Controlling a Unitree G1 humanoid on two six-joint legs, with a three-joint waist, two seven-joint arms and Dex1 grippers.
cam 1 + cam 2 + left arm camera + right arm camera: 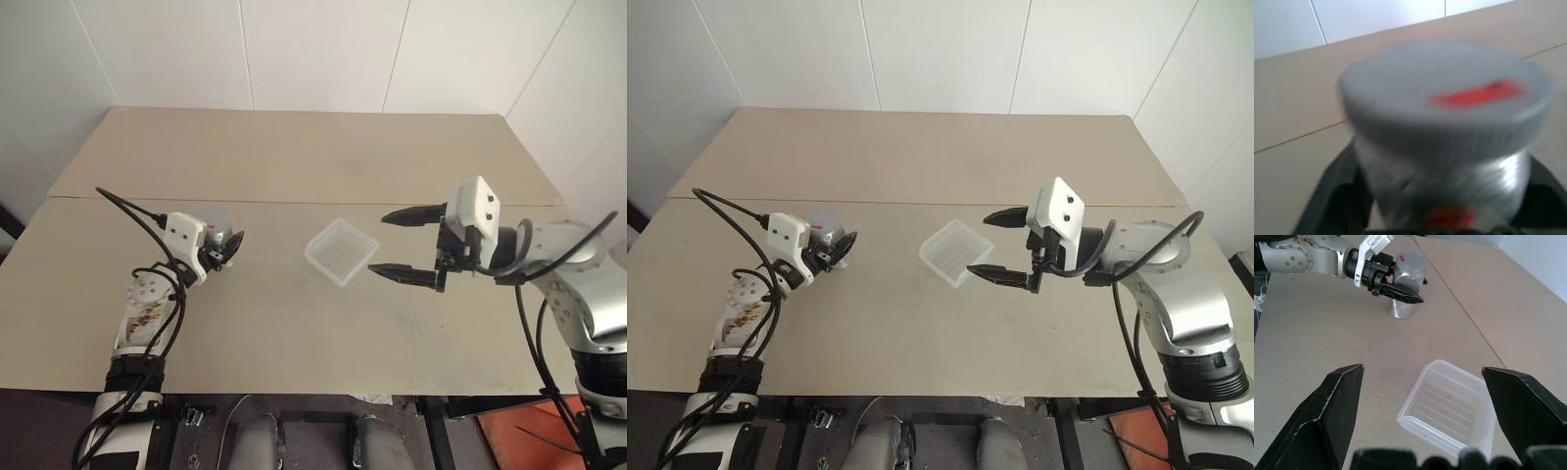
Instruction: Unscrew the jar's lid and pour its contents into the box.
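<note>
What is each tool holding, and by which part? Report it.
Left tool grips the jar by its body, below the lid. Right tool holds nothing.

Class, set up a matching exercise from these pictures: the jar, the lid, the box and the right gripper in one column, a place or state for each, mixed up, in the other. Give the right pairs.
Things:
1. jar
2. lid
3. box
4. right gripper

Places or states:
A. open, holding nothing
B. on top of the jar
C. on the table between the two arms
D. between the left gripper's fingers

Pairs: 1-D, 2-B, 3-C, 4-A
</note>
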